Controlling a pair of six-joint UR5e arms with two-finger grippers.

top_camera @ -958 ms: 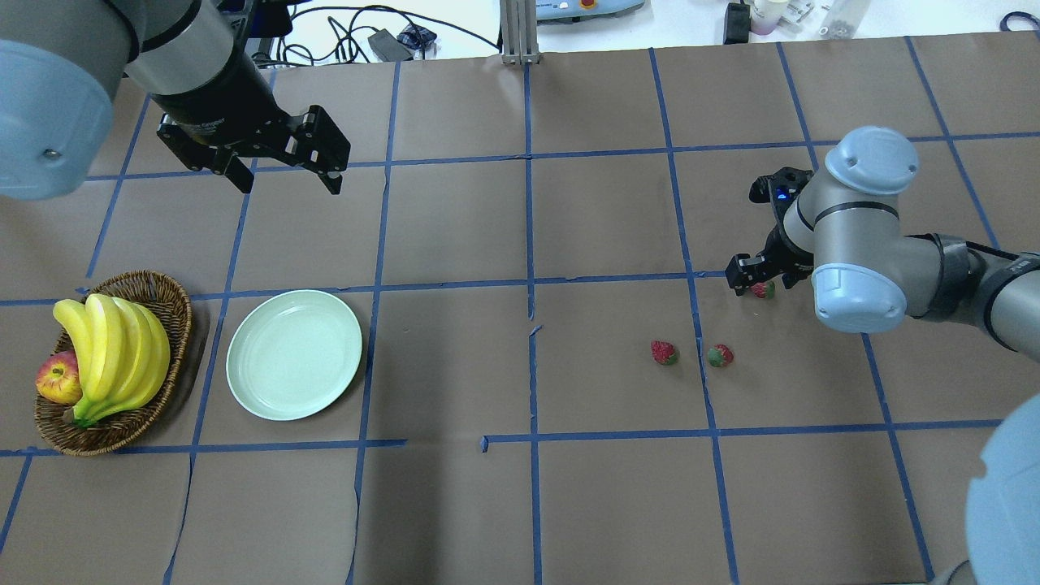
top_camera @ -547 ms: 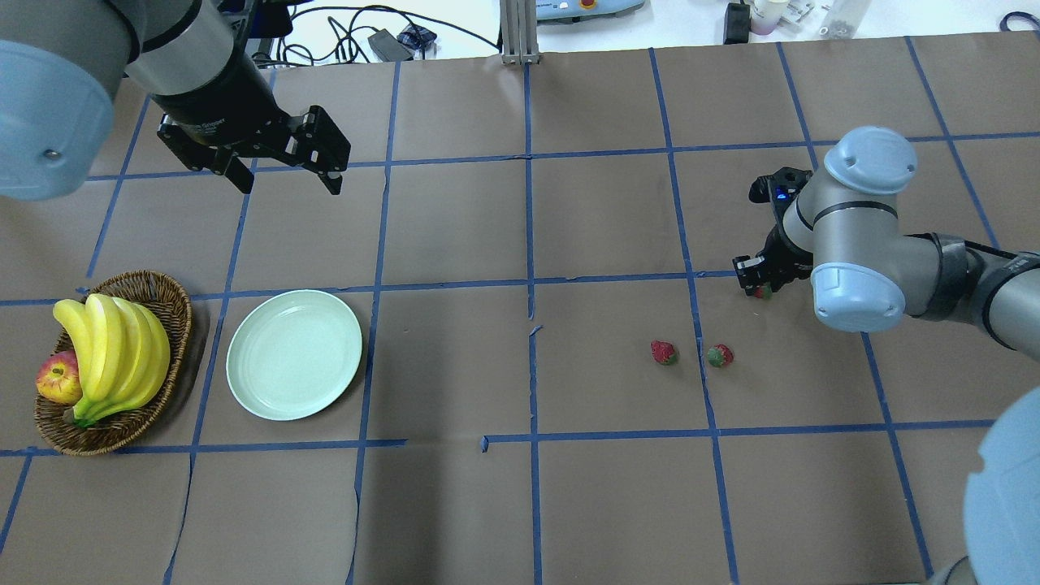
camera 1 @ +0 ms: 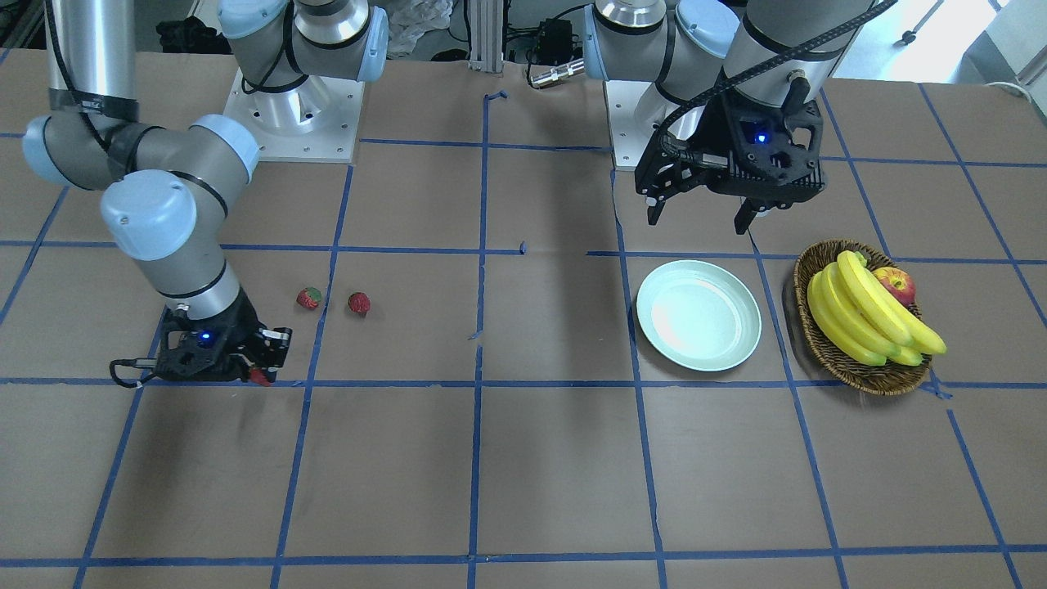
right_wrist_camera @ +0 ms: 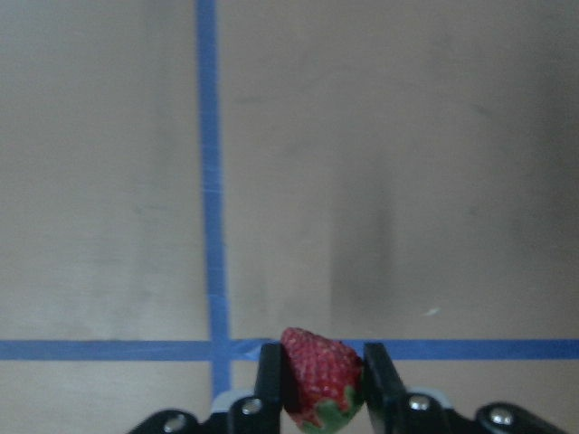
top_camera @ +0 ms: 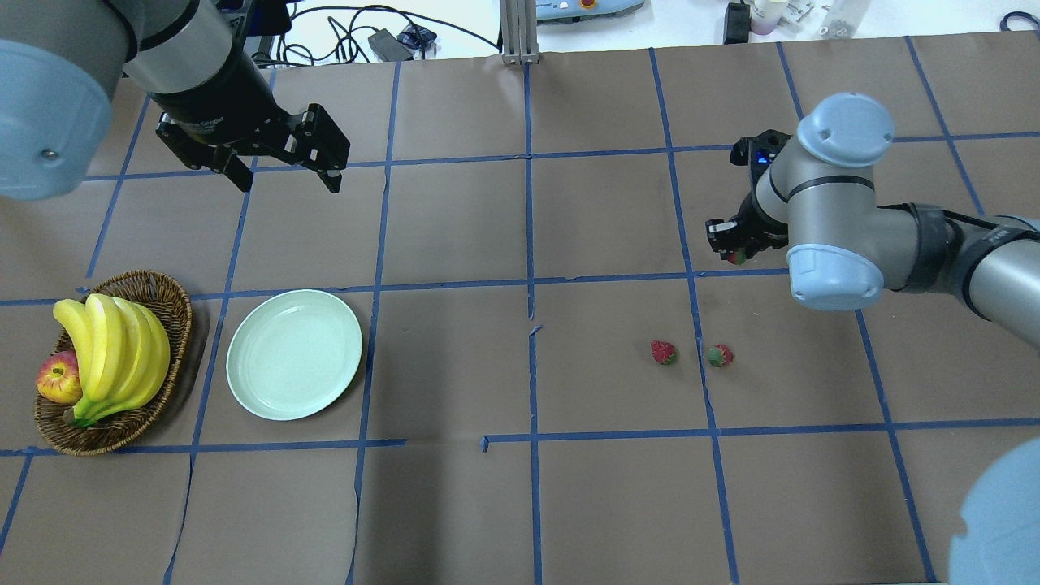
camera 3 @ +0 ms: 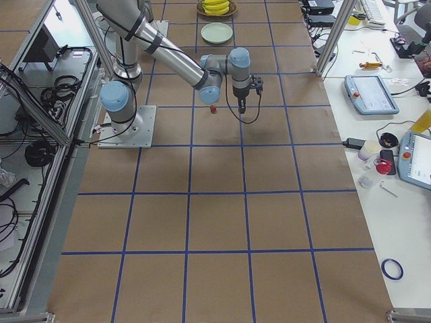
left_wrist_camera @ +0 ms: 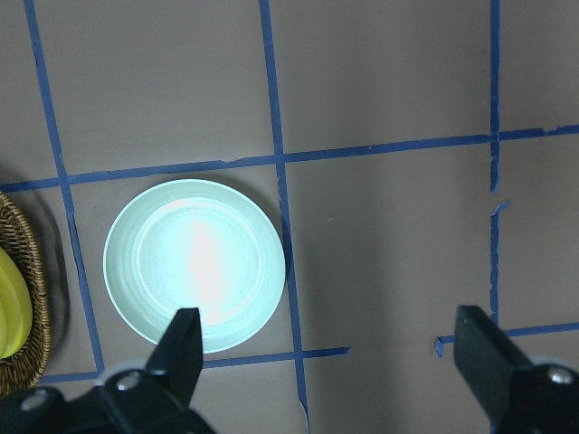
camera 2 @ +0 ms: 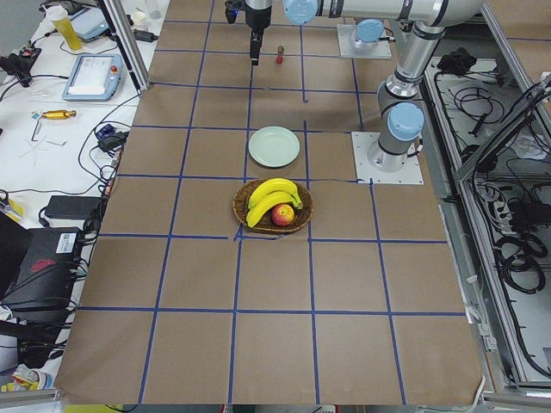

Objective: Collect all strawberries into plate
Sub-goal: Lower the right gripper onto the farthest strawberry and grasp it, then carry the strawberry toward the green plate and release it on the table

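Note:
My right gripper (top_camera: 736,253) is shut on a strawberry (right_wrist_camera: 317,380) and holds it off the table; it also shows in the front-facing view (camera 1: 262,376). Two more strawberries (top_camera: 664,352) (top_camera: 719,355) lie side by side on the brown table, nearer the robot than that gripper; they also show in the front-facing view (camera 1: 309,298) (camera 1: 358,303). The pale mint plate (top_camera: 294,354) sits empty on the table's left part and shows in the left wrist view (left_wrist_camera: 194,264). My left gripper (top_camera: 284,172) is open and empty, hovering beyond the plate.
A brown wicker basket (top_camera: 175,296) with bananas (top_camera: 114,349) and an apple (top_camera: 57,379) stands left of the plate. Blue tape lines grid the table. Cables and gear lie past the far edge.
My right gripper has shut on the third strawberry, lifted it off the table and moved it left and away from the robot. The left arm has not moved.

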